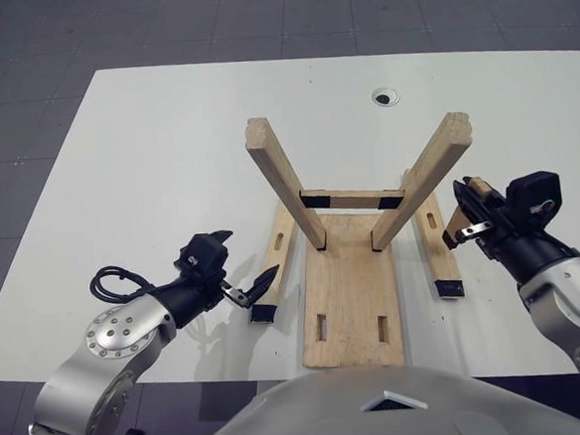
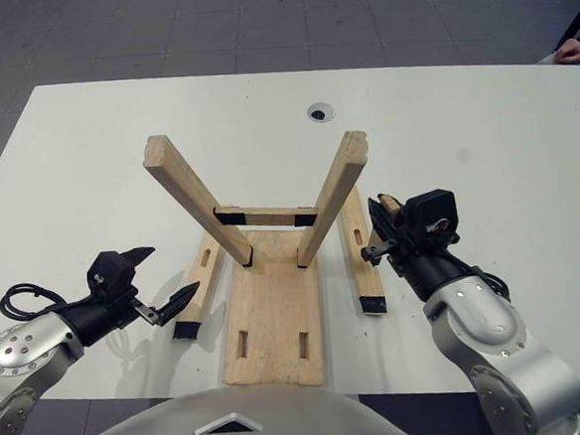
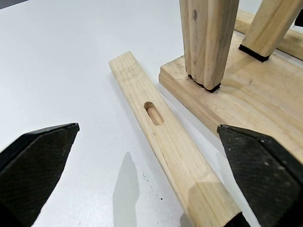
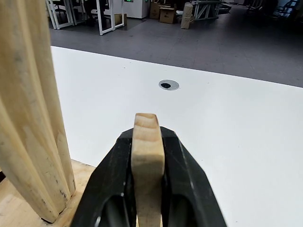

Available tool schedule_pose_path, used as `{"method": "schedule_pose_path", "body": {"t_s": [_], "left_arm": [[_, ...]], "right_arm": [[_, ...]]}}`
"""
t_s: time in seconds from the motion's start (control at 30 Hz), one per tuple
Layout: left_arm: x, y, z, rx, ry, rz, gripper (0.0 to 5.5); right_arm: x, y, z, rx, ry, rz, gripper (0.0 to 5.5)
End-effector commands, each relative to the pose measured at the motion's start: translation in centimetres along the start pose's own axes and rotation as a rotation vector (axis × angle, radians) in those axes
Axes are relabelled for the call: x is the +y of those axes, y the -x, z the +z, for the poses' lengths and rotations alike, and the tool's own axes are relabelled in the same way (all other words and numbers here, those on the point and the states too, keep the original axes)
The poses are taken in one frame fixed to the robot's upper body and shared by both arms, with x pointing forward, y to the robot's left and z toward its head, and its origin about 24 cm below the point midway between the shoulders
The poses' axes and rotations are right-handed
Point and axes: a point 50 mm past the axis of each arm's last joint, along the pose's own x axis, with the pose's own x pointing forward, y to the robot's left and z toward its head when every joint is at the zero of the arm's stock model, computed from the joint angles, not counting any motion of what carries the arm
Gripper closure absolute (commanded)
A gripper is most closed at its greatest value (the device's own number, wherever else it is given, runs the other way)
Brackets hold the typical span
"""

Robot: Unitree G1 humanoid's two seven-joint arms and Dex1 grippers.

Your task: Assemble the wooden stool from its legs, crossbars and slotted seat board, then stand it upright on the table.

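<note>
The slotted seat board (image 1: 351, 303) lies flat on the white table. Two legs (image 1: 286, 183) (image 1: 422, 178) stand up out of it, leaning apart, joined about halfway up by a crossbar (image 1: 353, 199). A loose leg (image 1: 278, 253) lies along the board's left side and another (image 1: 437, 252) along its right. My left gripper (image 1: 242, 266) is open at the near end of the left loose leg (image 3: 156, 137), one finger (image 3: 33, 175) on each side of it. Just right of the right loose leg, my right gripper (image 1: 474, 215) is shut on a short wooden piece (image 4: 147, 137).
A round cable hole (image 1: 385, 96) sits in the table beyond the stool parts. Bare tabletop (image 1: 147, 168) spreads to the left and at the back. The table's near edge (image 1: 231, 376) runs just behind the seat board's near end.
</note>
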Motion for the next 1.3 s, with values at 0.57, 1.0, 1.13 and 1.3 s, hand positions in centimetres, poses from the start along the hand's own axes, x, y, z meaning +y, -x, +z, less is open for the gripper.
{"method": "schedule_pose_path", "body": {"t_s": [0.57,1.0,1.13,1.3], "left_arm": [[-0.2,-0.7,-0.7,0.011,0.063,0.112,0.0],[-0.6,-1.0,-0.8,0.014,0.071,0.103,0.0],[-0.5,-1.0,-0.8,0.012,0.068,0.1,0.0],[-0.4,-1.0,-0.7,0.008,0.064,0.1,0.0]], "right_arm": [[0.3,-2.5,0.6,-0.137,0.021,-0.144,5.1],[1.5,-3.1,-0.8,-0.086,0.004,-0.111,5.1],[1.1,-3.5,-1.7,-0.065,0.006,-0.129,5.1],[0.7,-3.9,-2.7,-0.05,0.019,-0.14,5.1]]}}
